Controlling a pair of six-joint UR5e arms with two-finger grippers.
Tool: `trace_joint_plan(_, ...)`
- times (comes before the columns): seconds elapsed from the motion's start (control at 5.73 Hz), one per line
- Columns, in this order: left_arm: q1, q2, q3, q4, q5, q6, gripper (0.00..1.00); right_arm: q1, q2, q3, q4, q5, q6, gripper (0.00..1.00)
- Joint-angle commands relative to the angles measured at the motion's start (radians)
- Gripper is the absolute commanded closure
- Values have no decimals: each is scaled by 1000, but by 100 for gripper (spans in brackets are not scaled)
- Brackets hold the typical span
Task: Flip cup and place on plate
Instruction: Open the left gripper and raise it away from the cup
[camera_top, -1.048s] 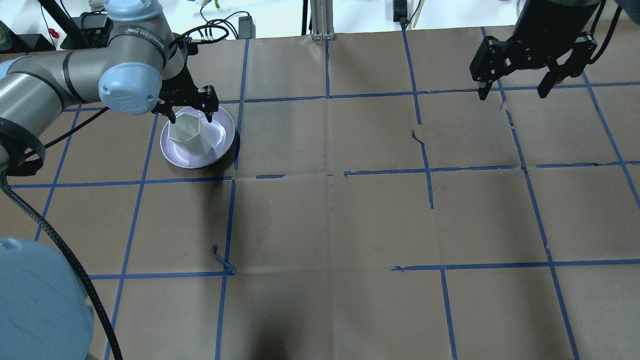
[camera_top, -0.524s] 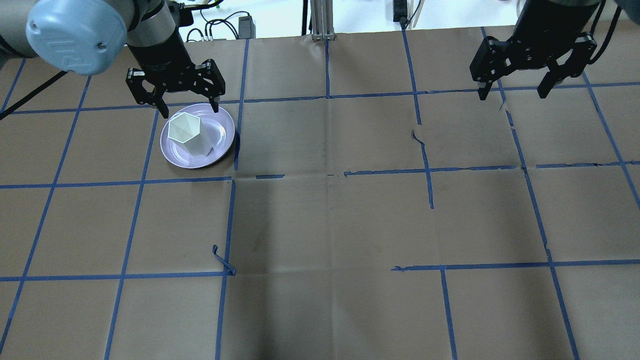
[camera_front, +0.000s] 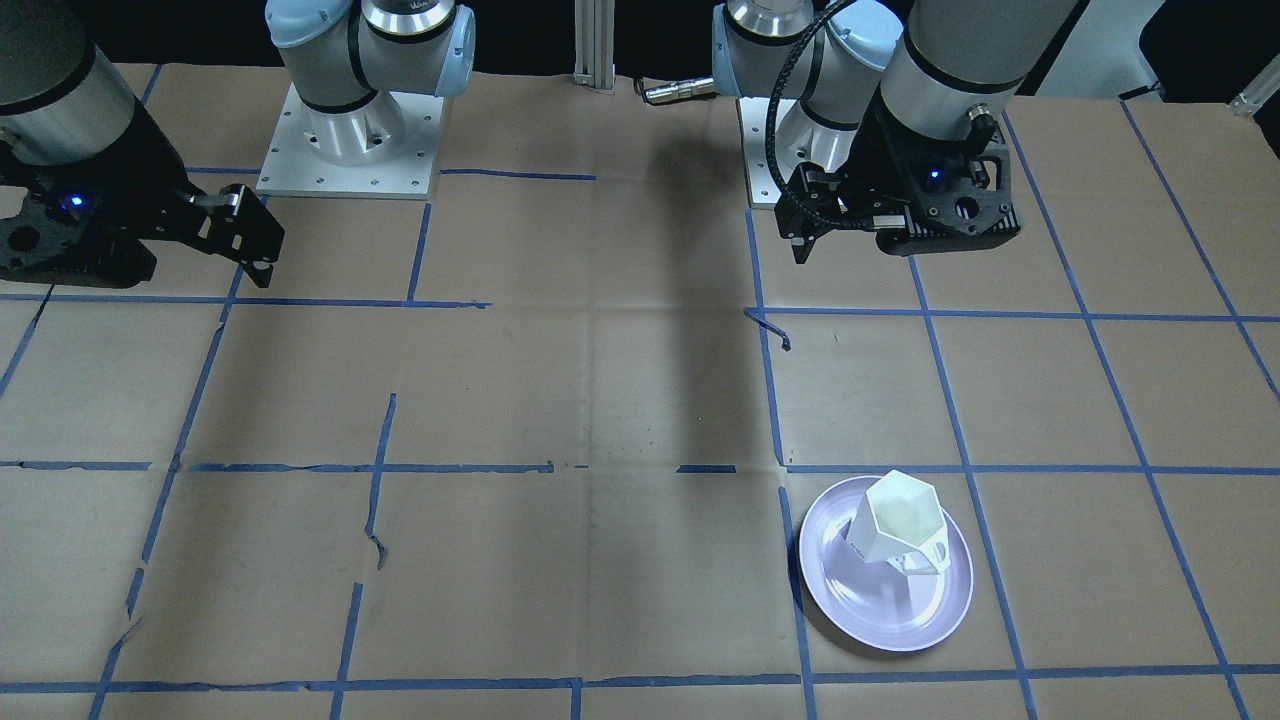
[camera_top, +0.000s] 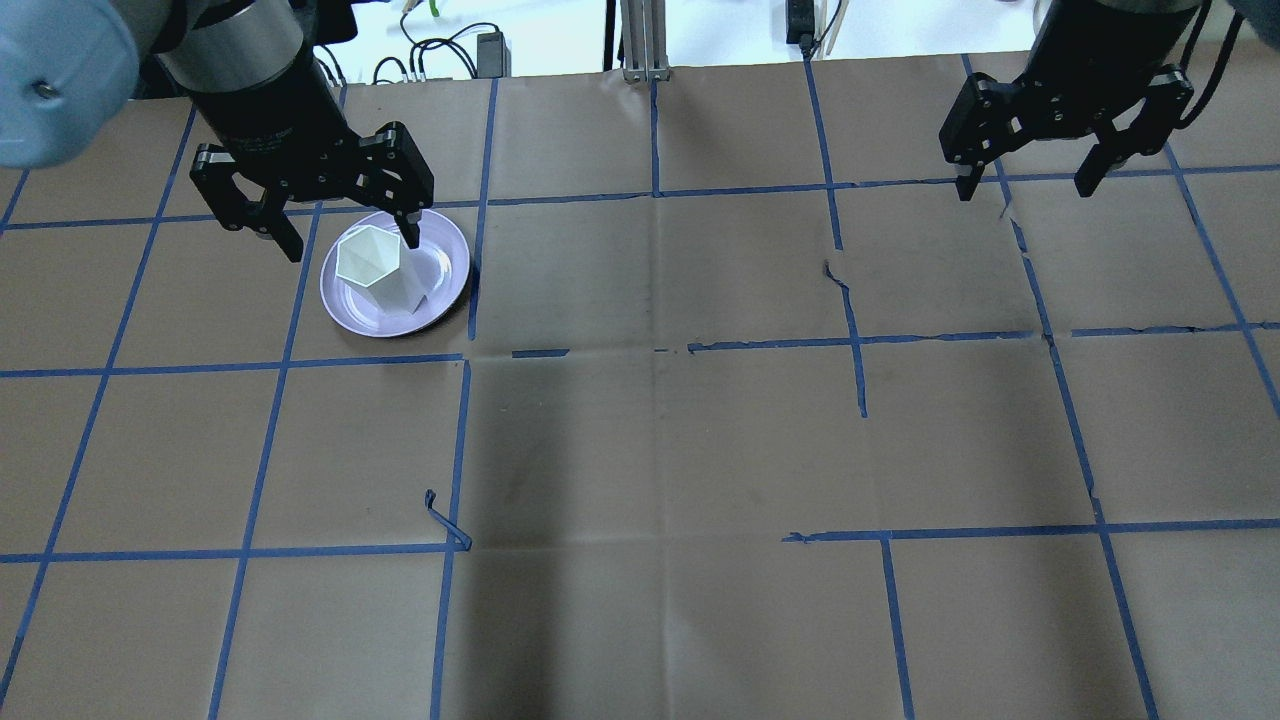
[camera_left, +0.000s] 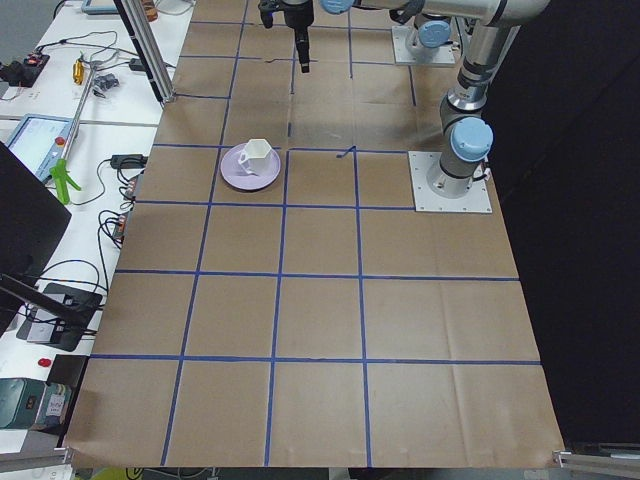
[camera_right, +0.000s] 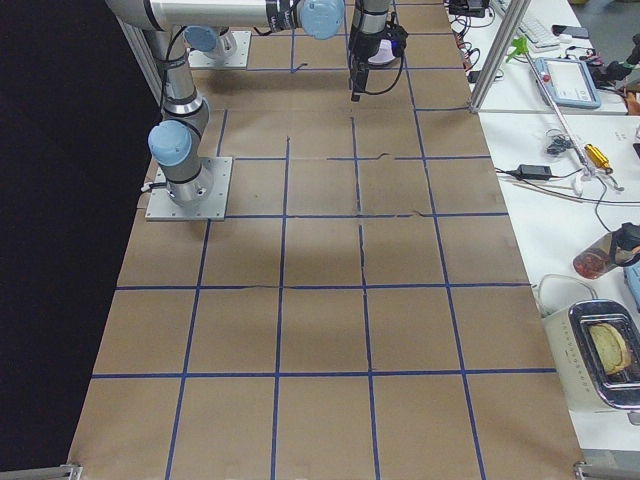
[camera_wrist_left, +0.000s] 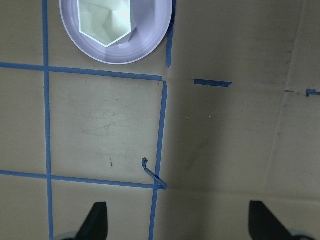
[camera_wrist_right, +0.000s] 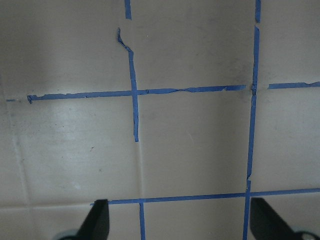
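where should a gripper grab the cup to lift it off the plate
Grip the cup near its rim, from straight above, pinching two opposite flat faces, clear of the handle. It stands upright, mouth up, on the plate and narrows toward its base.

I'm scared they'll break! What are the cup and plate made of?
The cup looks like glazed ceramic, maybe hard plastic: plain white, with crisp flat facets and a soft sheen. The plate looks like glazed ceramic too, though it could be plastic: pale lavender with bright glossy highlights.
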Motion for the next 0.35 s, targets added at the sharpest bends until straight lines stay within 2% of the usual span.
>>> trace_joint_plan(0.0, 1, 4, -1, -2, -2, 1, 0, 0, 0, 0, 0, 0, 0, 0)
trace_joint_plan(0.17, 0, 6, -1, -2, -2, 1, 0, 0, 0, 0, 0, 0, 0, 0)
